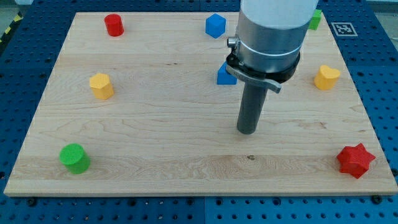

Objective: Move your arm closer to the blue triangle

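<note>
Your tip (247,131) resting bare on the wooden board (155,155), grasping nothing, standing just below the blue triangle (224,76), which is sitting right of centre, half hidden behind the arm's collar (264,62), blue cube (215,25) lying farther up.

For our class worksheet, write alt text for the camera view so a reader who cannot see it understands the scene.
My tip rests on a wooden board, just below and right of the blue triangle, which the arm partly hides. Around the board sit a blue cube, red cylinder, two yellow blocks, green cylinder and red star.
</note>
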Controlling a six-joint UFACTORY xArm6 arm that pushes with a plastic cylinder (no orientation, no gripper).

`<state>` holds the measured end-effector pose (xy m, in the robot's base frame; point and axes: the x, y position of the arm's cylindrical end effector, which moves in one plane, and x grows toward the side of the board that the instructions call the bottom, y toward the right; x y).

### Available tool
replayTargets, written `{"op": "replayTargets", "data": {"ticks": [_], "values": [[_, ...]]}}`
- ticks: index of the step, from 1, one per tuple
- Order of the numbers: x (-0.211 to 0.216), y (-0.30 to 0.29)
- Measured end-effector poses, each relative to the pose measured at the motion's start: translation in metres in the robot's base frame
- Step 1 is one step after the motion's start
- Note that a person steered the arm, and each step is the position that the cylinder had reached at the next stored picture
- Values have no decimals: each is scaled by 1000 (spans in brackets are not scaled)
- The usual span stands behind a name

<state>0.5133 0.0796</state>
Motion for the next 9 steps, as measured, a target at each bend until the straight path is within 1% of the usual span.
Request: {"op": "replayTargets", "data": {"ticks": [1, 3, 7, 9], "values": [[-13, 6], [-34, 37], [-81, 47], [-84, 47]]}}
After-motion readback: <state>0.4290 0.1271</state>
